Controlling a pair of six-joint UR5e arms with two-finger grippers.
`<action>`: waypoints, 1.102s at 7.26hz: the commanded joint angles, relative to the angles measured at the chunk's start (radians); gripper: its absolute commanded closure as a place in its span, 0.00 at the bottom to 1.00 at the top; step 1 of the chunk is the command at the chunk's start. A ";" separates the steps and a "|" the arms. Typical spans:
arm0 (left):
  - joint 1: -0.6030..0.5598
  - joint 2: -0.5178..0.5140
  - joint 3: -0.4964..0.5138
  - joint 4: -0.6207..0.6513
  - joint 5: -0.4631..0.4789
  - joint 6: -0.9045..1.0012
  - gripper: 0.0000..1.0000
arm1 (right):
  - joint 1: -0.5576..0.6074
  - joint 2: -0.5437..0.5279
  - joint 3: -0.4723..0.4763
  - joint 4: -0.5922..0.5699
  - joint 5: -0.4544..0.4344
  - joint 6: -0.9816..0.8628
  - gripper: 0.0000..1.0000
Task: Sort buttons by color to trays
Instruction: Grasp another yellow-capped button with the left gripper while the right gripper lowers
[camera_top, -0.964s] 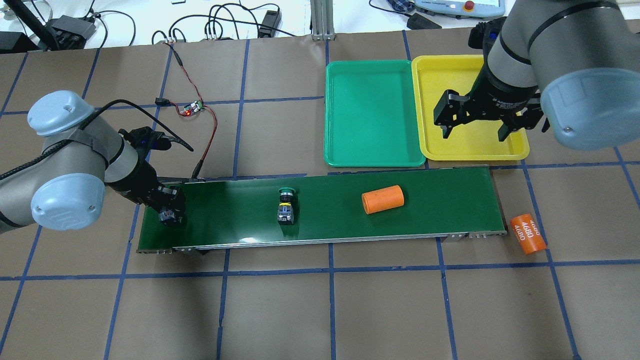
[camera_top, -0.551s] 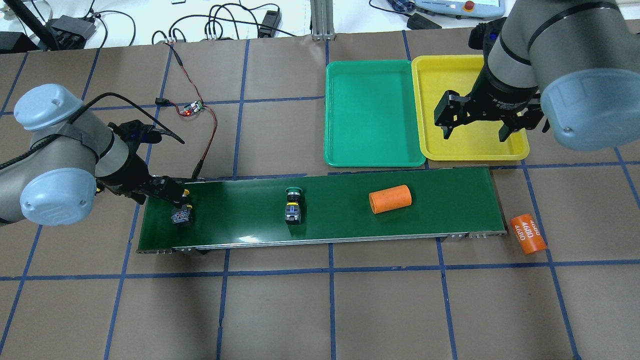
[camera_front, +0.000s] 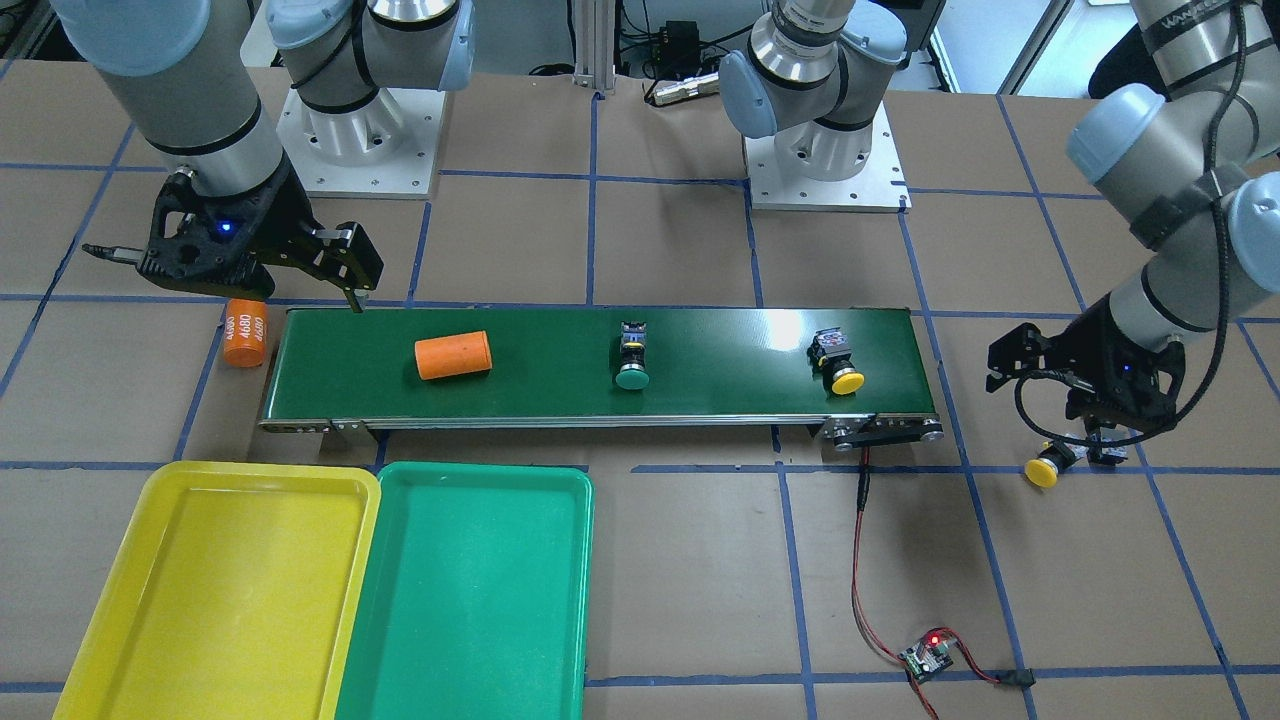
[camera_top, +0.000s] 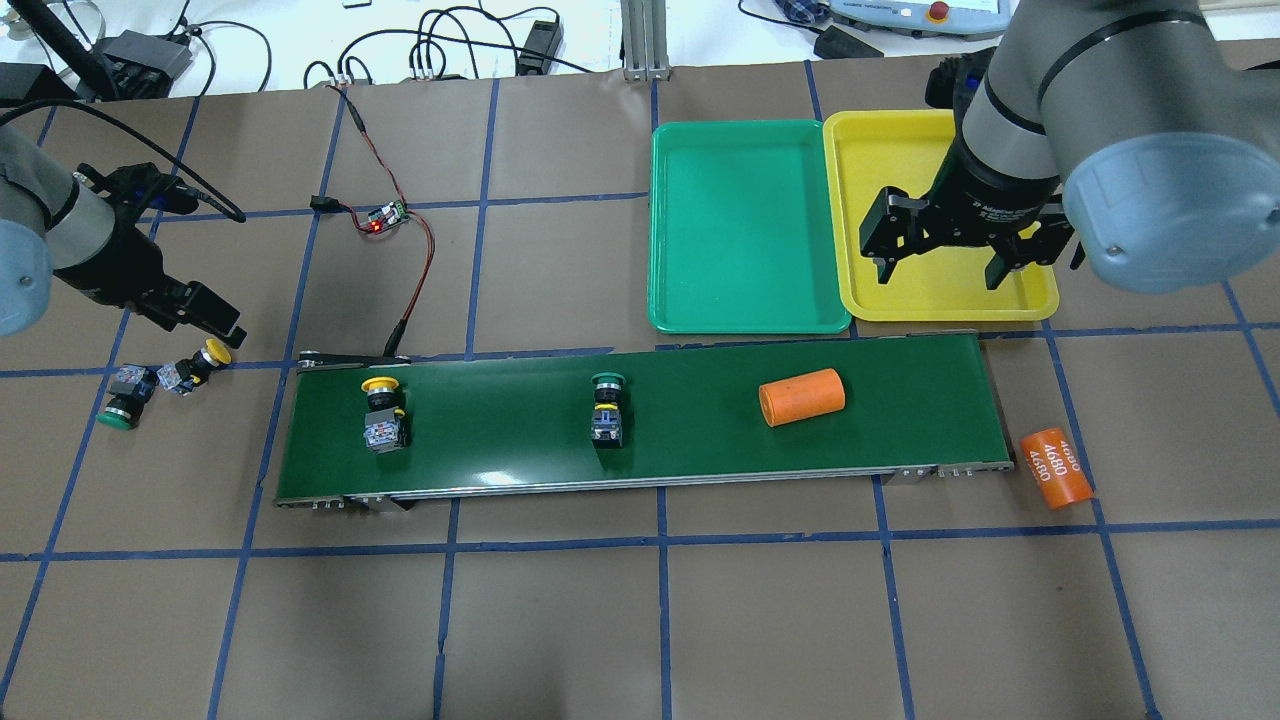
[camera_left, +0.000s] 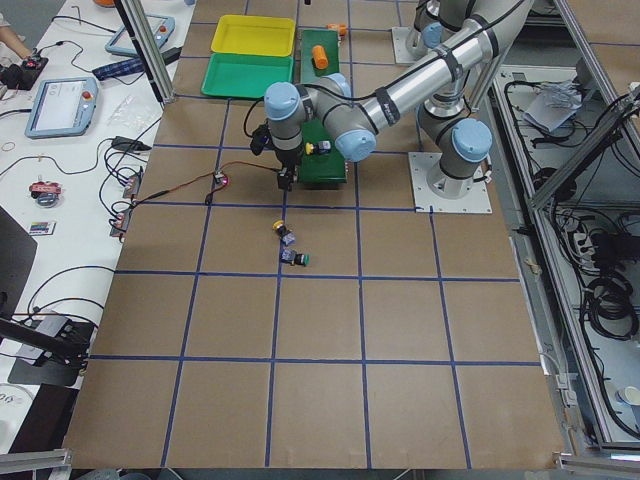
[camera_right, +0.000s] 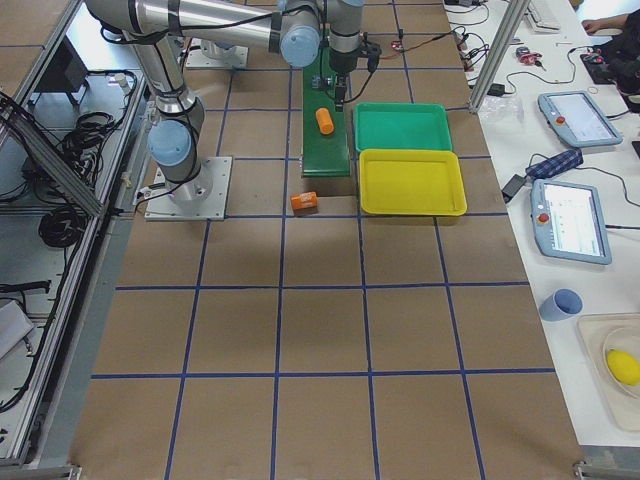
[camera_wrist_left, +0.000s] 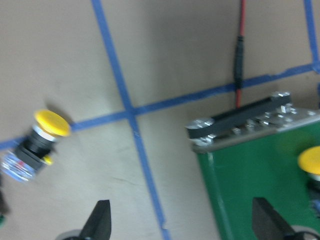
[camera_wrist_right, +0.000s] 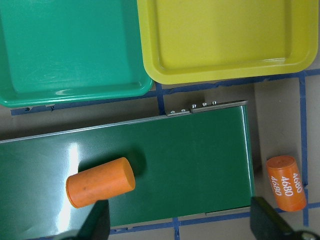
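Left fingers (camera_wrist_left: 100, 220): spread, empty, swung off the dark-green conveyor belt (camera_top: 500, 440) toward a loose yellow-capped push-button (camera_top: 196, 364) on the counter (camera_top: 600, 620).
Belt: second yellow-capped button (camera_top: 381, 410) now aboard; green-capped push-button (camera_top: 607, 410) carried rightward, probably toward sorting.
Right fingers (camera_wrist_right: 97, 222): spread, empty, by the yellow plastic tray (camera_top: 900, 140).

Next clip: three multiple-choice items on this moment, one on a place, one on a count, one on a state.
1. The plain orange cylinder lies: A in the green tray; B on the conveyor belt; C in the yellow tray.
2. Buttons on the belt: A one; B four; C two.
3. The right gripper is: A open; B shut on a button; C shut on a cylinder.
Key: 1 B, it rests on the green belt. 2 C, one yellow button and one green button. 3 A, its jaws stand apart, nothing between.
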 joint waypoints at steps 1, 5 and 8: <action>0.103 -0.144 0.065 0.070 0.012 0.267 0.00 | 0.007 0.000 0.029 -0.005 0.006 0.002 0.00; 0.124 -0.228 -0.002 0.169 0.023 0.406 0.00 | 0.073 0.040 0.035 -0.052 0.084 0.125 0.00; 0.118 -0.246 -0.037 0.294 0.009 0.485 0.74 | 0.214 0.120 0.034 -0.134 0.075 0.309 0.00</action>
